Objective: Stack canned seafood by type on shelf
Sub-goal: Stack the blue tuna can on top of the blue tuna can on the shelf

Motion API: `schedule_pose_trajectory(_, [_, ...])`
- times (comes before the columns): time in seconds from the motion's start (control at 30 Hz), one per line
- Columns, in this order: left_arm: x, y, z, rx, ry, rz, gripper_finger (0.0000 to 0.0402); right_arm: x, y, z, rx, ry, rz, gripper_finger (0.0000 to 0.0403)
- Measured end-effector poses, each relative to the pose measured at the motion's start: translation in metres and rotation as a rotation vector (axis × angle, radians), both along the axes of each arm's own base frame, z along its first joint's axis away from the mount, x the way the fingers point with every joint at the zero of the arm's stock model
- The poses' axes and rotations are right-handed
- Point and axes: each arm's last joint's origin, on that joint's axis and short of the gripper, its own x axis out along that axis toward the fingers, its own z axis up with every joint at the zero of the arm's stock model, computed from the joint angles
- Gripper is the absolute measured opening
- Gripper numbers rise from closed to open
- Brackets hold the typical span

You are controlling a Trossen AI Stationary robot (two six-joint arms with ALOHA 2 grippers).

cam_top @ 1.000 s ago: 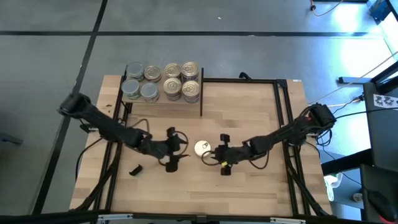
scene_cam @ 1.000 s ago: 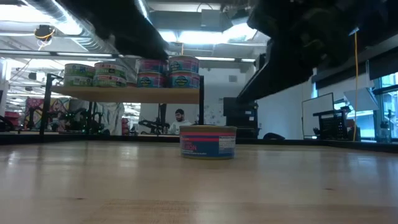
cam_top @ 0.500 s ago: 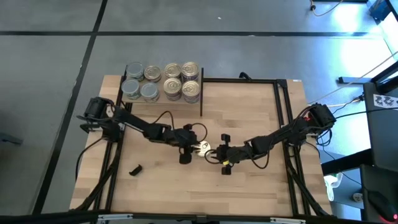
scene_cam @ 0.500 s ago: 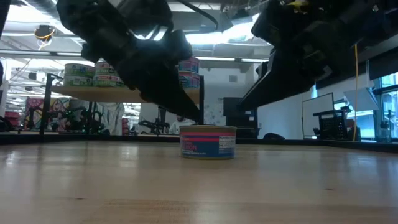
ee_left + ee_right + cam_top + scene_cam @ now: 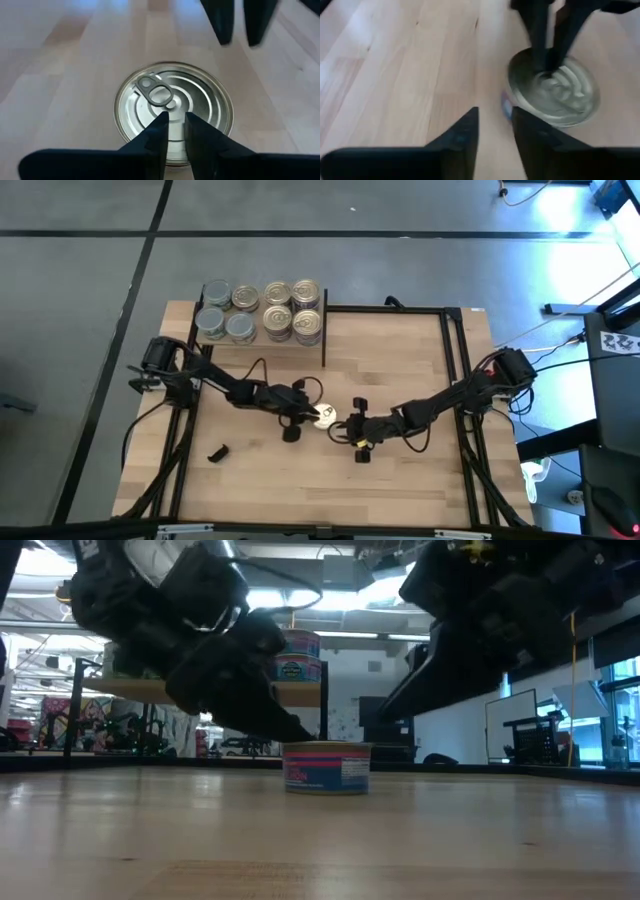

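One tin of canned seafood [image 5: 323, 414] with a pull-tab top stands on its base in the middle of the wooden tabletop. My left gripper [image 5: 173, 119] reaches in from the table's left, and its fingers are shut to a thin slit on the tin's top. My right gripper [image 5: 495, 116] hovers just right of the tin, narrowly open, with nothing between its fingers. The shelf [image 5: 262, 343] stands at the far left and carries stacked tins, grey-topped ones [image 5: 227, 310] on its left half and gold-topped ones [image 5: 292, 307] on its right half. My left gripper rests its shut fingertips [image 5: 546, 64] on the tin's lid [image 5: 176, 107], close to the middle, beside the rivet end of the pull tab [image 5: 156, 93]. The fingers slant down from the table's left. The tin stands flat on the tabletop.
A thin black metal frame [image 5: 445, 310] lines the tabletop's far and right sides. A small black object [image 5: 215, 452] lies near the front left. In the low view my left arm hides most of the shelf [image 5: 300, 693]. Bare wood lies in front of the tin.
My left gripper has come down and toward the table's right edge onto the tin, shutting from wide open as it went. The tin has slid a little toward the table's left edge and still stands upright.
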Motion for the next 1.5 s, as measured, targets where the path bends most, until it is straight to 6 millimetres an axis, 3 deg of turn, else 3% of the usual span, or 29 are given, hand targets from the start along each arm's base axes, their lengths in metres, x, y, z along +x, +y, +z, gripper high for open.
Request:
schedule_pose_trajectory(0.17, [-0.009,0.009,-0.011,-0.063,-0.048,0.031,0.0041,0.007,0.003,-0.013,-0.029,-0.017,0.036,0.0214])
schedule_pose_trajectory(0.33, [-0.013,0.012,-0.015,-0.085,-0.066,0.041,0.0025,0.012,0.002,-0.019,-0.218,-0.035,0.017,0.0325])
schedule_pose_trajectory(0.5, [-0.016,0.013,-0.017,-0.099,-0.062,0.05,0.0013,0.021,0.004,-0.014,-0.372,-0.038,0.08,0.0392])
schedule_pose_trajectory(0.93, [-0.019,0.013,-0.017,-0.103,-0.084,0.051,0.0005,0.024,-0.001,-0.017,-0.837,0.15,0.32,0.0363])
schedule_pose_trajectory(1.23, [-0.019,0.013,-0.017,-0.108,-0.089,0.054,0.0005,0.034,-0.021,-0.035,-0.913,0.236,0.369,0.0362])
schedule_pose_trajectory(1.5, [-0.019,0.013,-0.017,-0.107,-0.094,0.053,0.0005,0.049,-0.019,-0.045,-1.014,0.278,0.396,0.0362])
